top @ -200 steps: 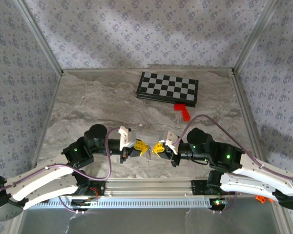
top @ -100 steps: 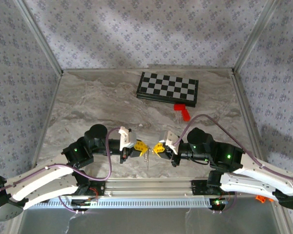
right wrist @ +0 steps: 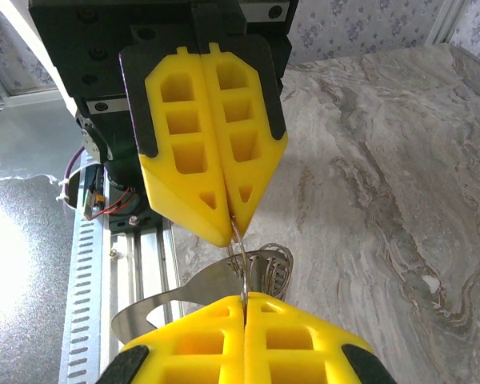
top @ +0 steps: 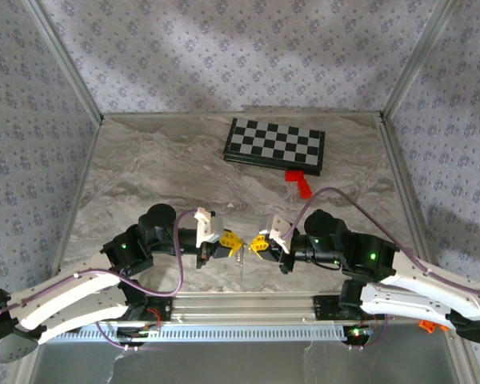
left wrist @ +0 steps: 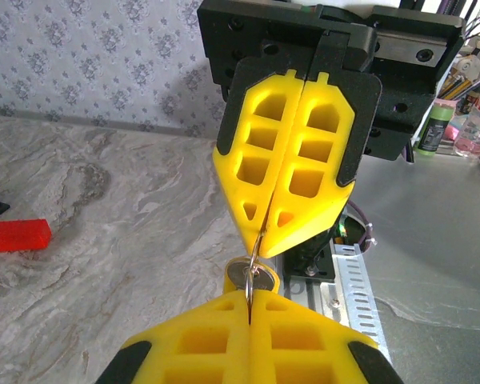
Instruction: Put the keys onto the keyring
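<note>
Your two arms reach inward, over the near edge of the table (top: 144, 176). The left gripper (top: 234, 242) and right gripper (top: 260, 242) meet tip to tip, both clamped tight on the keyring (left wrist: 254, 252) strung between them. The key (left wrist: 260, 278) sits against the left fingertips. The chessboard (top: 275, 145) and red block (top: 299, 183) lie well behind, across open marble.

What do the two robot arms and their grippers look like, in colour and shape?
The left arm and right arm are white near the base and black further out, each with a small green light. A purple cable loops along each. The left gripper and right gripper carry bright yellow, wedge-shaped pads with hollow square pockets, in black holders.
</note>
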`<action>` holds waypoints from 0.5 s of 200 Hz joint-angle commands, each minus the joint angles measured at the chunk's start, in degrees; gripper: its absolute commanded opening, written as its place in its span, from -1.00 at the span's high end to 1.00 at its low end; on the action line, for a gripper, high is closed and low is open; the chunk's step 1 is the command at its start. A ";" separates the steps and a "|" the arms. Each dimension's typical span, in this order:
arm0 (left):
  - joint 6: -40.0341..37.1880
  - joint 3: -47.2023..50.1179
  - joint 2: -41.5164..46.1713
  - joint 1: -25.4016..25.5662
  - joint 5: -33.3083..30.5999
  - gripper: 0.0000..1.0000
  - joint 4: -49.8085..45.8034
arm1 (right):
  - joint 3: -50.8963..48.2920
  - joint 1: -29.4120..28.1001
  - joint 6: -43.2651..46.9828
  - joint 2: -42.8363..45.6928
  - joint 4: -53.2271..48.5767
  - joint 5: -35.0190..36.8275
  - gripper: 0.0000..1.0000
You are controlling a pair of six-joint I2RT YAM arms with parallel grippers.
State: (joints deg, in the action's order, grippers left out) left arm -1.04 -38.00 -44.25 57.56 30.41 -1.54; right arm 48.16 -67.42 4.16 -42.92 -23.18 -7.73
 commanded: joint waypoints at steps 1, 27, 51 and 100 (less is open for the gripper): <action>-0.85 -2.50 0.94 0.62 0.35 1.00 1.54 | 1.13 -0.30 0.85 -0.15 0.80 -0.36 1.00; -0.94 -2.58 0.96 0.62 0.30 1.00 1.54 | 1.16 -0.29 0.85 -0.23 1.02 -0.88 1.00; -1.06 -2.69 0.95 0.60 0.23 1.00 1.52 | 1.23 -0.29 0.85 -0.61 1.21 -1.39 1.00; -1.31 -2.96 0.76 0.62 0.20 1.00 1.35 | 1.45 -0.25 0.85 -1.03 1.48 -2.21 1.00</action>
State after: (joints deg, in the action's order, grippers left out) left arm -1.08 -38.00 -44.25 57.78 30.41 -1.52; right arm 48.16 -67.42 4.16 -43.99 -22.50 -8.64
